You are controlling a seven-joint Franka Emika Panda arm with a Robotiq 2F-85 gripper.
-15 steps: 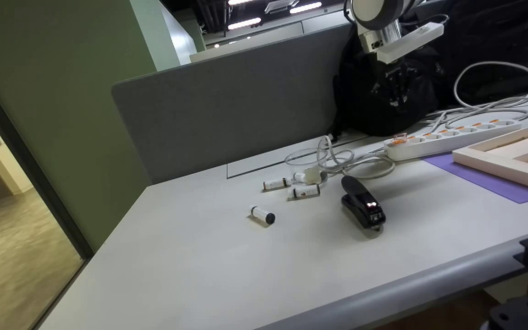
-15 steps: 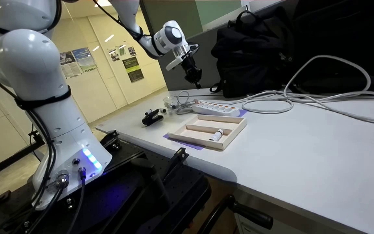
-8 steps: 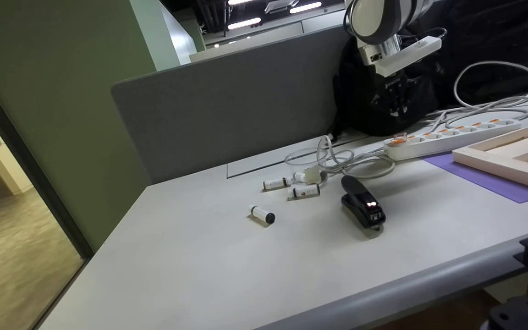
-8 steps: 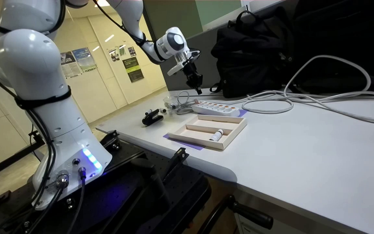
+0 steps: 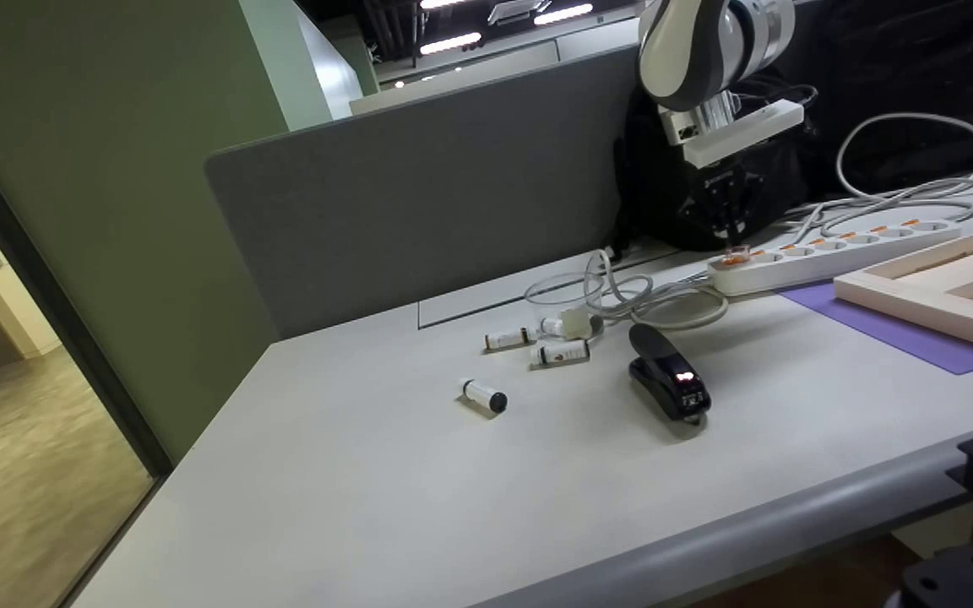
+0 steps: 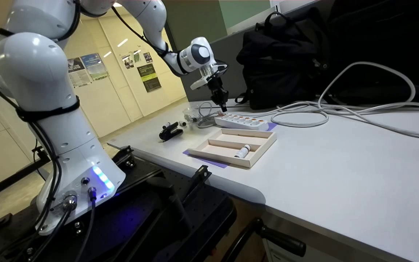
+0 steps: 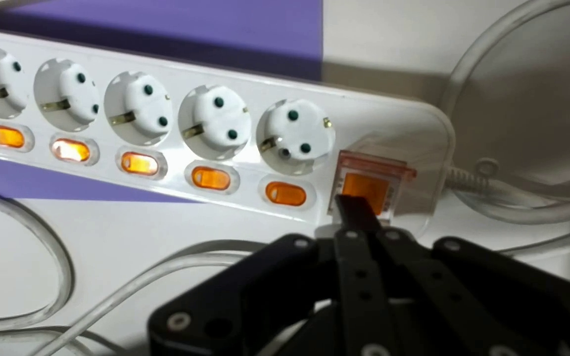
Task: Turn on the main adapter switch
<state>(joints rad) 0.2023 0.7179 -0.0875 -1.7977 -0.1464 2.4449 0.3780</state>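
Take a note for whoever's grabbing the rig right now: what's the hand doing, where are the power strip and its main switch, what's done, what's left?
Hand: shut, nothing seen in it, tip overlapping the main switch in the wrist view; can't tell if it touches.
Power strip: lies across the purple sheet, with the orange main switch at its cable end, past the sheet's edge.
Done: hand lined up at the main switch; no press confirmed.
Left: probably press the main switch, then check it's on; its state can't be read here.

The grey desk divider (image 5: 436,203) and wall posters (image 6: 95,66) suggest an office.
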